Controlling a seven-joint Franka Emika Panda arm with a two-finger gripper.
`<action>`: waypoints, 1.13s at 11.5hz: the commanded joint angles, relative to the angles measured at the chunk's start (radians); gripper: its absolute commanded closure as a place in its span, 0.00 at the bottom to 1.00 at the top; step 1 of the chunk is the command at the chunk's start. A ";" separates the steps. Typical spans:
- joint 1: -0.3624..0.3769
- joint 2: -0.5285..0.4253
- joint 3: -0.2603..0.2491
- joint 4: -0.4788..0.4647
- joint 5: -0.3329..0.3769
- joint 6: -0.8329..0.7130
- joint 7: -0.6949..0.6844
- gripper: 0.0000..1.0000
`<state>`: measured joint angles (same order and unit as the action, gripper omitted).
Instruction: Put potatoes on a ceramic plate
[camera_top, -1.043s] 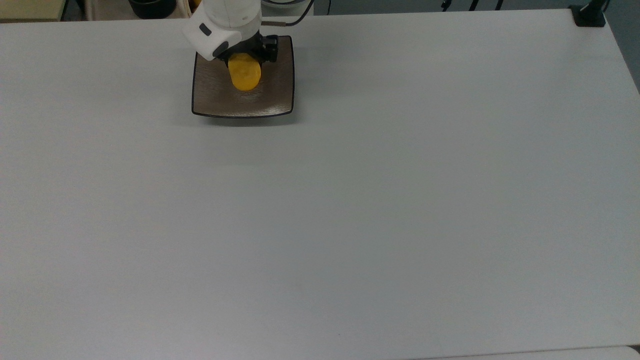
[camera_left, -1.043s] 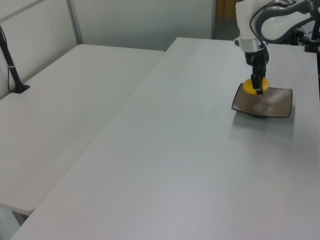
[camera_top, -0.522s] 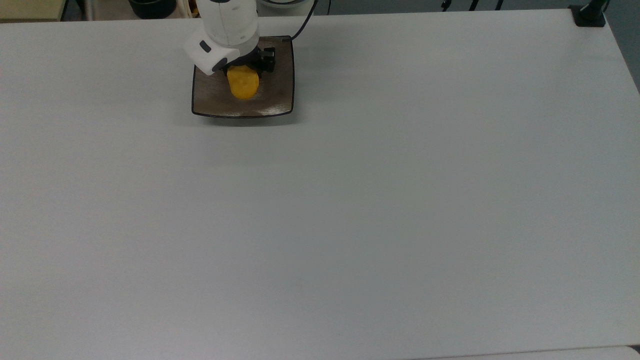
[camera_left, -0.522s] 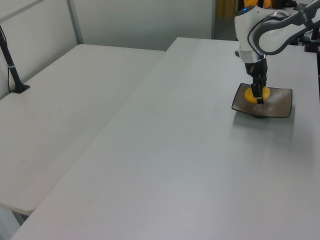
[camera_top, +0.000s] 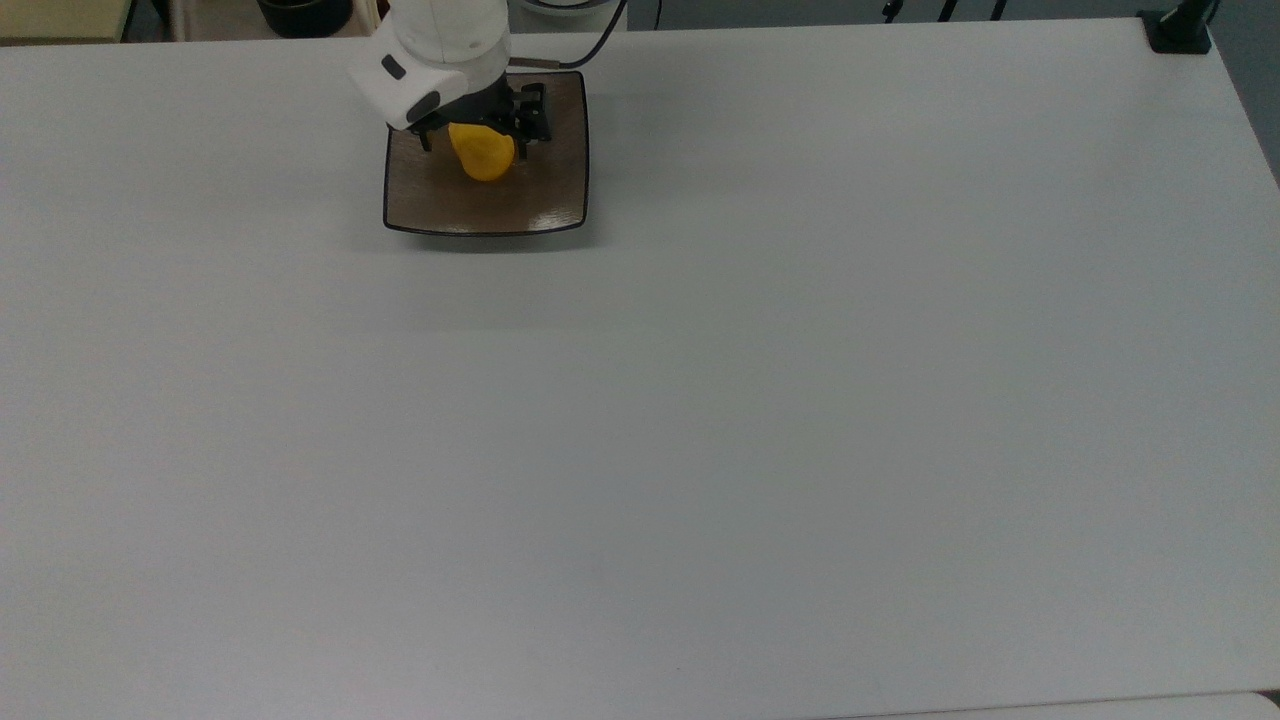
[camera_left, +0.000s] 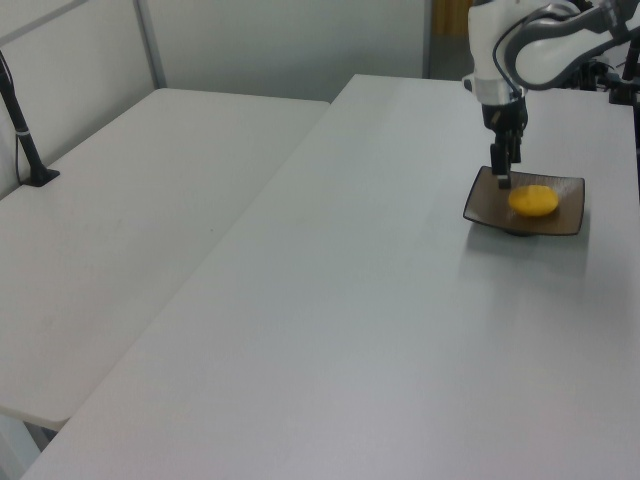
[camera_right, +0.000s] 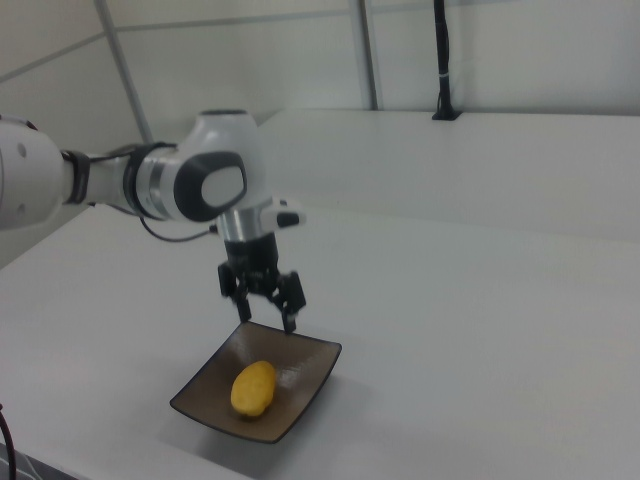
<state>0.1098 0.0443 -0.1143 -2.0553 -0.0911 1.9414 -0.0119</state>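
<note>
One table: a big white table (camera_top: 700, 400) fills most of the top view, and the plate sits near its far edge.
Second table: another white table (camera_left: 120, 220) stands beside it, on the left view's left.
Arm: the white robot arm (camera_right: 150, 185) reaches in from the right view's left and bends down over the plate.
Plate: the square brown ceramic plate (camera_right: 310, 375) lies flat on the big table.
Gripper: the black gripper (camera_right: 264, 318) hangs just above the plate, with its fingers (camera_right: 289, 318) spread apart and nothing in them.
Potato: the yellow potato (camera_right: 254, 388) lies on the plate, loose from the gripper. In the top view it may sit partly under the gripper (camera_top: 470, 140).
</note>
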 joint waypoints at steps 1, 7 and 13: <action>0.017 -0.031 -0.004 0.211 0.007 -0.088 0.056 0.00; 0.048 -0.035 0.004 0.524 0.025 -0.403 0.112 0.00; 0.071 -0.075 0.005 0.480 0.165 -0.342 0.038 0.00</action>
<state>0.1777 -0.0018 -0.1027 -1.5510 0.0392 1.5633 0.0771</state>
